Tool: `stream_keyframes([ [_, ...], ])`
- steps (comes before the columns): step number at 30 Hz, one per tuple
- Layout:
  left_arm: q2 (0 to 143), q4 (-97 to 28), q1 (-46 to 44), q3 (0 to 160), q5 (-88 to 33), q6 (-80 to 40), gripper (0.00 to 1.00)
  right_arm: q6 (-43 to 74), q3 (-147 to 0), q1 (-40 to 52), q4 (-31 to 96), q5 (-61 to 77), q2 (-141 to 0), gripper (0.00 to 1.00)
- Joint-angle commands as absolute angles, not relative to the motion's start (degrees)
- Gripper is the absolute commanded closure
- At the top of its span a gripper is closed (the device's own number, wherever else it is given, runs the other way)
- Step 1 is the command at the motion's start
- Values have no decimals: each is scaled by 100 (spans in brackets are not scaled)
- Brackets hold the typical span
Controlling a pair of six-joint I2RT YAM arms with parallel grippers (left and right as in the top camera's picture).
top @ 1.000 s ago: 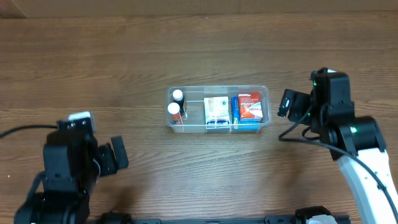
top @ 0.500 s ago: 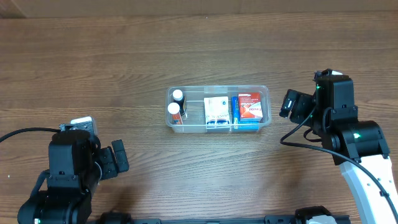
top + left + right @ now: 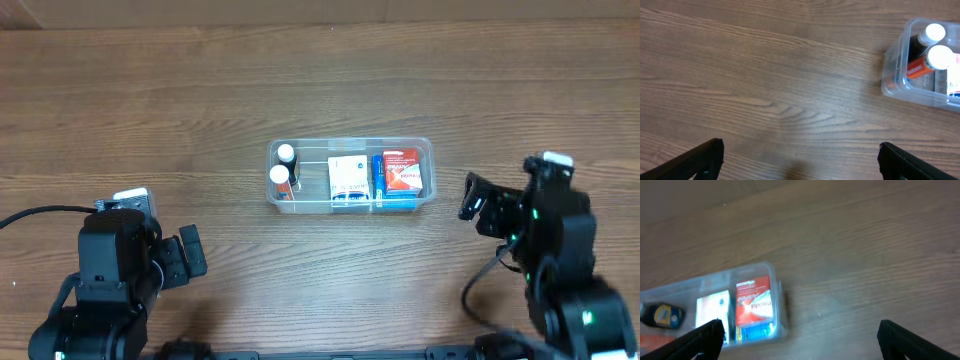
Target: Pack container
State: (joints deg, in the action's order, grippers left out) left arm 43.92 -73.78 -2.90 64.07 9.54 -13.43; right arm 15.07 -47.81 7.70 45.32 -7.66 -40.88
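The clear plastic container (image 3: 425, 150) sits at the table's middle. It holds two white-capped bottles (image 3: 281, 173), a white box (image 3: 347, 178), a blue box (image 3: 380, 185) and a red box (image 3: 402, 170). It also shows in the left wrist view (image 3: 890, 80) at the right and in the right wrist view (image 3: 781, 310) at the lower left. My left gripper (image 3: 190, 252) is open and empty, well left and in front of the container. My right gripper (image 3: 472, 200) is open and empty, just right of the container.
Brown wooden tabletop (image 3: 150, 110) all round. A black cable (image 3: 30, 212) runs off the left edge by the left arm.
My right arm has pulled back toward the front edge, away from the container's right end. The left arm drew back slightly early on, then held still.
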Motion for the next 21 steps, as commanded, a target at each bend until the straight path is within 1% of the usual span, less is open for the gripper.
stream_keyframes([
  [1, 4377, -7356, -301, 6401, 1050, -1439, 0, 1483, -3765, 786, 4294, -764, -2764, 0],
  [6, 4377, -7356, -301, 6401, 1050, -1439, 0, 1426, -2731, 781, 4160, -910, -847, 0],
  [8, 4377, -7356, -301, 6401, 1050, -1439, 0, 1173, -2475, 779, 4071, -902, -246, 0],
  [9, 4377, -7356, -301, 6401, 1050, -1439, 0, 1170, -2399, 775, 4075, -902, -30, 0],
  [12, 4377, -7356, -301, 6401, 1050, -1439, 0, 1175, -2261, 775, 3953, -880, -16, 0],
  [16, 4377, -7356, -301, 6401, 1050, -1437, 0, 954, -1767, 768, 2965, -902, -16, 0],
  [17, 4377, -7358, -301, 6401, 1050, -1439, 0, 845, -1406, 760, 2309, -908, -16, 0],
  [21, 4377, -7358, -301, 6401, 1050, -1439, 0, 845, -639, 598, 956, -919, -16, 0],
])
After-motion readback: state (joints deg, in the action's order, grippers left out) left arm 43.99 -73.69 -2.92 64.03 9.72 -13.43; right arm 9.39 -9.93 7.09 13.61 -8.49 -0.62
